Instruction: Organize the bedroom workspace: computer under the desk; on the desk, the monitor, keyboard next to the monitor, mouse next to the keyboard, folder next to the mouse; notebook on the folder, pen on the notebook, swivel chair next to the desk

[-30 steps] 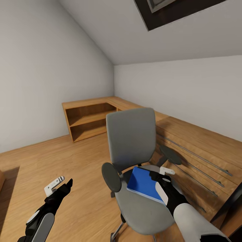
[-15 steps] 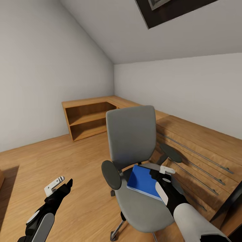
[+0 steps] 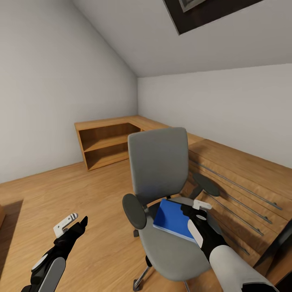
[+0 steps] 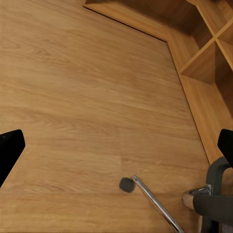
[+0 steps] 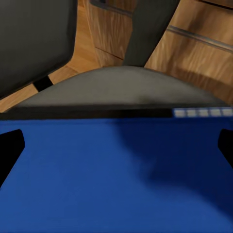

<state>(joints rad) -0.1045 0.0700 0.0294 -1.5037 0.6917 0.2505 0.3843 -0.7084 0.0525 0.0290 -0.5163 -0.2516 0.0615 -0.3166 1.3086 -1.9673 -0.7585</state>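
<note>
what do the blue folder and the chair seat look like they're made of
The flat blue folder looks like smooth matte plastic or card: uniform colour, no sheen. The grey swivel chair seat looks like matte fabric upholstery, though no weave shows.

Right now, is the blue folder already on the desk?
No, the blue folder lies on the swivel chair seat, with the right tool at its edge.

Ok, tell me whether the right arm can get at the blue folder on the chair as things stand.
Probably yes. The right gripper is already at the folder on the swivel chair, open, with the blue cover between its fingertips in the right wrist view. Nothing lies on the folder; the armrest sits off to the side.
</note>
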